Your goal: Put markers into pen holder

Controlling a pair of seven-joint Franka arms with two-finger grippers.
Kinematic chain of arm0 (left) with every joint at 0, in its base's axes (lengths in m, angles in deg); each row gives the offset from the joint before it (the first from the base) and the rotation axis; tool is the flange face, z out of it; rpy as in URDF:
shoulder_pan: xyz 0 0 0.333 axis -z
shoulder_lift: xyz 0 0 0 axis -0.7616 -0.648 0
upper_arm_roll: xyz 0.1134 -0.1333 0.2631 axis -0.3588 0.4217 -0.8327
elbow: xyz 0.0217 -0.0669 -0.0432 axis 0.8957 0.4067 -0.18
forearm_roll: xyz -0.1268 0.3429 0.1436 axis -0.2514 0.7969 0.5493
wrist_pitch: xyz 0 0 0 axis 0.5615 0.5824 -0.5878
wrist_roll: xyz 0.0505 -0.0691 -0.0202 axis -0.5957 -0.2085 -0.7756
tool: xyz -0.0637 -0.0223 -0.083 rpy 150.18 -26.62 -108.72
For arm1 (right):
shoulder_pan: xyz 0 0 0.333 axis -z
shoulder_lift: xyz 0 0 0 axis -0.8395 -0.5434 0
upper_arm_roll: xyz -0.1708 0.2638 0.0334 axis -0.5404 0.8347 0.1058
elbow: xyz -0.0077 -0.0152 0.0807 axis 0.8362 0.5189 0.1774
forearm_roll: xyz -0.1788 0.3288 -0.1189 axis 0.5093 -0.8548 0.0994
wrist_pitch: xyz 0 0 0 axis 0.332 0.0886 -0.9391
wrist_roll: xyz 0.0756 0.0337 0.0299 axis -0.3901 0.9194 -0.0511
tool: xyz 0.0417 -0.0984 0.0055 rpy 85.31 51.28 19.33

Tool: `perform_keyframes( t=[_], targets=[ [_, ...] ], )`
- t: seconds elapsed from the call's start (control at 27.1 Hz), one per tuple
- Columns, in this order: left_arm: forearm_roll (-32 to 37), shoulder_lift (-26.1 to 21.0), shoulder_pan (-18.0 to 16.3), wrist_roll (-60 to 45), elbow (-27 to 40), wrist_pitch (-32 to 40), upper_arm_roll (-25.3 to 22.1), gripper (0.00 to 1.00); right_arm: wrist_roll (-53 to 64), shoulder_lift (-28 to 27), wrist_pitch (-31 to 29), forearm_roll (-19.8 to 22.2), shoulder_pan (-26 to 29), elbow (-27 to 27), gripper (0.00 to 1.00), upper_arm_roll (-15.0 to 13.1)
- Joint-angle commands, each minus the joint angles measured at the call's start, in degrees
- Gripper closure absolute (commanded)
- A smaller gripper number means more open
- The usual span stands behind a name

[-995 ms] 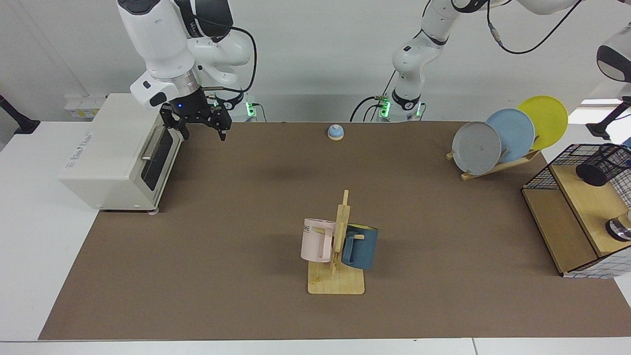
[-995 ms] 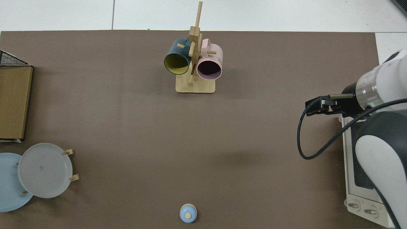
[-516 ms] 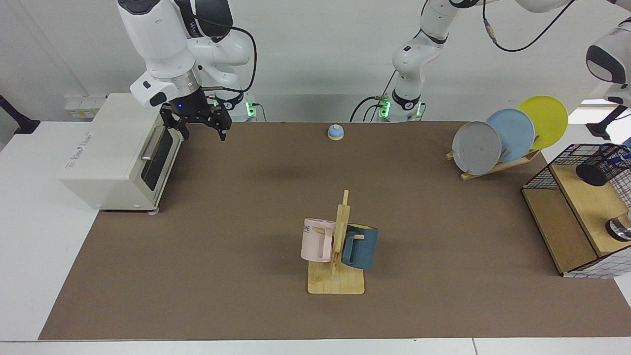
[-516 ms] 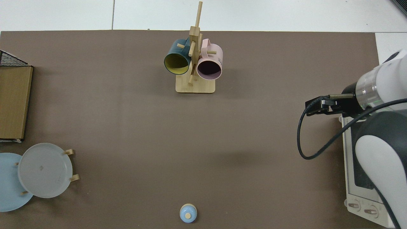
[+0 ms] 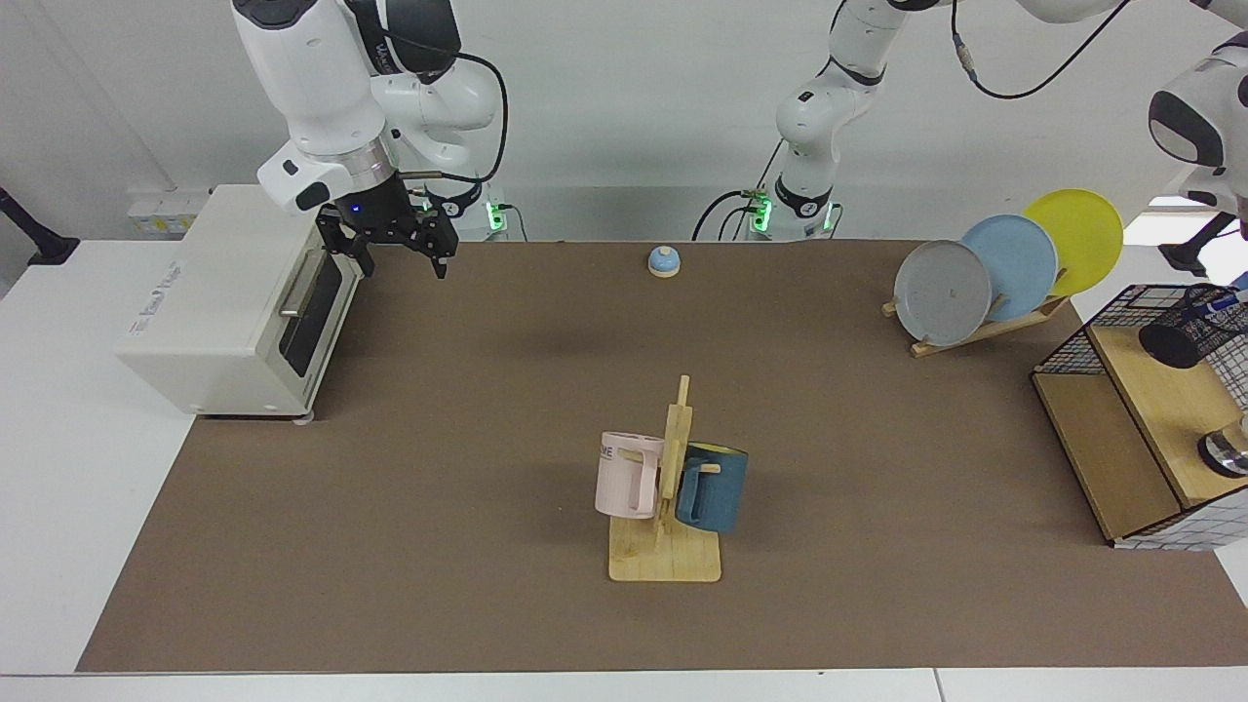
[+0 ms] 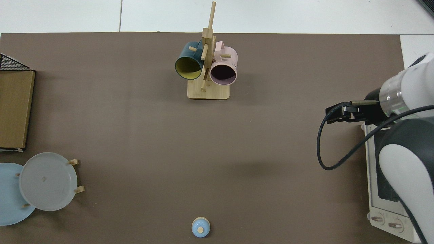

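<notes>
Two Franka arms share a brown-matted surface [image 5: 487, 409] as we look across at them. Our right gripper [image 5: 395, 255] hangs in the air just beside the white toaster oven [image 5: 229, 302], fingers parted and holding nothing; this arm waits. Our left arm rises from its base at the far edge and arcs out of the picture toward the wire rack [image 5: 1141, 409]; only a white and dark link shows at the frame's edge, and its gripper is out of view. On the rack's upper wooden shelf the pen holder [image 5: 1194, 327] lies tilted, its dark bottom turned toward the surface. A marker [image 5: 1224, 302] with a blue end shows at the holder's mouth; we cannot tell whether it sits fully inside. Three plates [image 5: 1009, 265] lean in a wooden stand near the rack, a pink mug [image 5: 627, 475] and a blue mug [image 5: 714, 487] hang on a wooden mug tree, and a small blue bell [image 5: 664, 261] sits near the arms' bases.

From above, we see the right gripper [image 6: 335, 115] over the mat beside the toaster oven [image 6: 386, 200], a black cable looping below it. Holder and marker lie outside this view; only the rack's corner [image 6: 13, 101] shows.
</notes>
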State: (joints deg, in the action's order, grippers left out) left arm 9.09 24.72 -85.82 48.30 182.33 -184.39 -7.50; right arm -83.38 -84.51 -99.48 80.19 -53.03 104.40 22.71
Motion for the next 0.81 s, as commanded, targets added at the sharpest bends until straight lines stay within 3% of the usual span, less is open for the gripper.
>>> perform_keyframes(
  t=[0.0, 0.29, 0.77],
  targets=[
    [-0.9, 2.1, -1.1, 0.6, 3.1, -1.3, 0.4, 1.00, 1.7, 0.8, -1.2, -0.7, 0.9, 0.8, 0.01, 0.3],
    [-1.7, 0.6, -3.2, 0.2, 4.8, -3.8, -0.2, 1.00, 1.7, 0.8, -1.2, -0.7, 0.9, 0.8, 0.01, 0.3],
    [-3.1, 0.5, -2.9, 0.4, 4.5, -3.2, -0.2, 1.00, 1.7, 0.8, -1.2, -0.7, 0.9, 0.8, 0.01, 0.3]
  ],
)
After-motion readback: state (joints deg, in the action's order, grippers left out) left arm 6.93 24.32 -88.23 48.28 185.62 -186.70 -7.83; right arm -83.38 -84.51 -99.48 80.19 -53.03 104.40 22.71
